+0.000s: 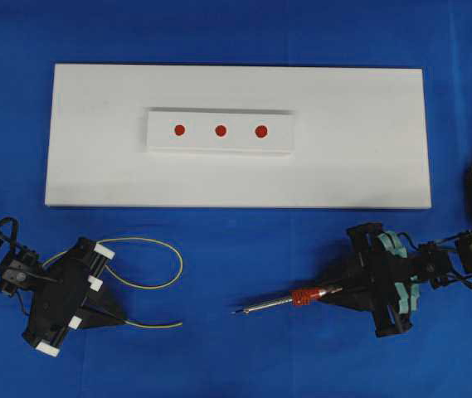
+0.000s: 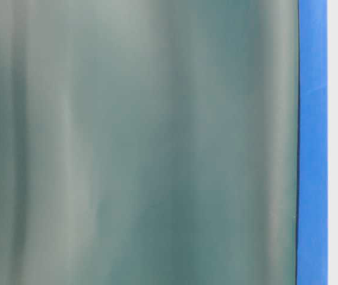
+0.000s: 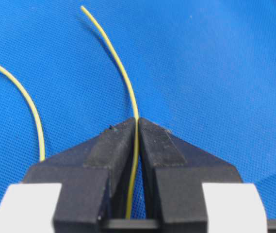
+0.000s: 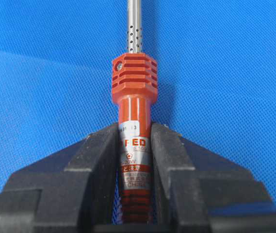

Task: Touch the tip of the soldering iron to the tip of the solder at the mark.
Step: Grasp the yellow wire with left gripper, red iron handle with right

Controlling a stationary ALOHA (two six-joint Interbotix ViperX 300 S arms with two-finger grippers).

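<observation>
The soldering iron (image 1: 289, 300) lies low over the blue cloth (image 1: 236, 348) at the lower right of the overhead view, below the white board (image 1: 360, 166). Its metal shaft points to the left and a little downward in that view, and the pointed tip is well apart from the board. The right pincer (image 1: 335, 292) is closed on the red handle. In the right wrist view its two black fingers (image 4: 99, 160) press on both sides of the handle just behind the ribbed red collar (image 4: 134, 77), and the shaft with small holes runs out of the top of the picture.

The solder (image 1: 148, 265) is a thin yellow wire at the lower left of the overhead view, also on the blue cloth below the board. It makes a loose loop and its free end points to the right, toward the tip of the iron, with a clear gap between the two tips. The left pincer (image 1: 119, 317) is closed on this wire. In the left wrist view the wire (image 3: 128, 92) passes between the two black fingers (image 3: 113, 150), which meet on it, and it curves up and to the left beyond them.

On the white board sits a smaller white block (image 1: 221, 145) with three red dots (image 1: 220, 130) in a row. Both tips are far from these dots. The table-level view is mostly blurred grey-green.
</observation>
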